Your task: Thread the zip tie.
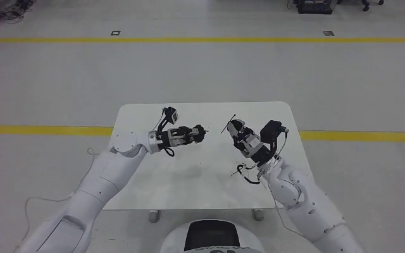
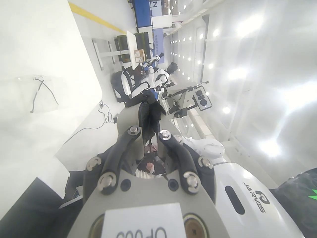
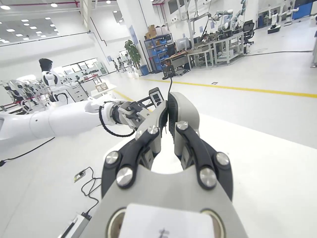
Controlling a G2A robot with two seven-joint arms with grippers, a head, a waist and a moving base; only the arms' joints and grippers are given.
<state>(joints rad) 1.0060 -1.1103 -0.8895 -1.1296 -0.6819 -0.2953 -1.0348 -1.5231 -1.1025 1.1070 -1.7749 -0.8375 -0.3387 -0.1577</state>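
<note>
A thin black zip tie [image 3: 171, 85] stands up out of my right gripper [image 3: 168, 100], which is shut on its lower end. From above, the zip tie [image 1: 228, 124] pokes out slanted over the white table [image 1: 209, 183], clear of the surface. My right gripper [image 1: 232, 128] hangs above the table's right half. My left gripper [image 1: 201, 133] faces it a short gap away, at about the same height. The left gripper [image 2: 148, 106] is shut with its black pads [image 2: 154, 115] pressed together; I see a short thin dark tip sticking out of them.
A clear bag with spare black zip ties [image 2: 42, 92] lies flat on the table. Black cable loops [image 1: 243, 171] hang by the right wrist. The table's front half [image 1: 190, 190] is bare but for the bag. Beyond the far edge is open floor with a yellow line [image 1: 354, 135].
</note>
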